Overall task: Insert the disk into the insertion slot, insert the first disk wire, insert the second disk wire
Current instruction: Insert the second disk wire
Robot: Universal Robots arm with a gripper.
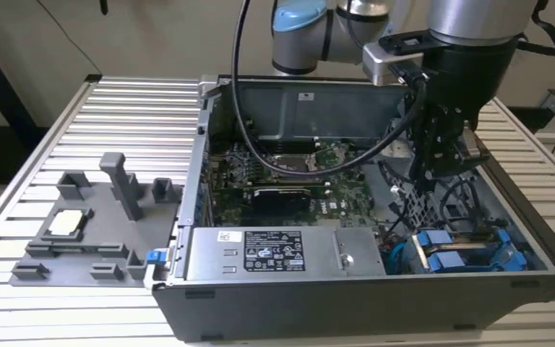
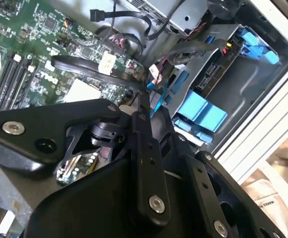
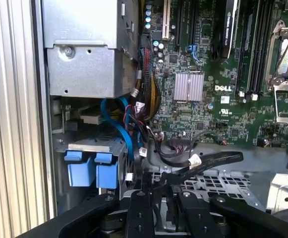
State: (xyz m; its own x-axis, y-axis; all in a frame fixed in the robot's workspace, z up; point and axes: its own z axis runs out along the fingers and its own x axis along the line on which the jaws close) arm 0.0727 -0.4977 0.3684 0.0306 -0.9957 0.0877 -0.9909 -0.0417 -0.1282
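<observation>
The disk's blue carrier (image 1: pixel 470 256) sits in the insertion slot (image 1: pixel 520 233), a grey cage at the corner of the open computer case on the exterior view's right. Its blue tabs (image 2: pixel 201 111) (image 3: pixel 86 171) face out of the cage (image 2: pixel 253 84). My gripper (image 1: pixel 439 170) hangs inside the case just above that cage. In both wrist views its black fingers (image 2: pixel 144 129) are slightly apart. A black flat disk wire (image 2: pixel 84 69) (image 3: pixel 208 159) with a white tag arches over the board and ends at the fingertips (image 3: pixel 144 198).
The grey power-supply box (image 1: pixel 277 253) (image 3: pixel 84 44) lies beside the cage. The green motherboard (image 1: pixel 287 173) (image 3: pixel 208 99) fills the case floor. A thin blue cable (image 3: pixel 126 129) and coloured wire bundles crowd the gap. A grey fixture tray (image 1: pixel 84 224) sits on the slatted table on the exterior view's left.
</observation>
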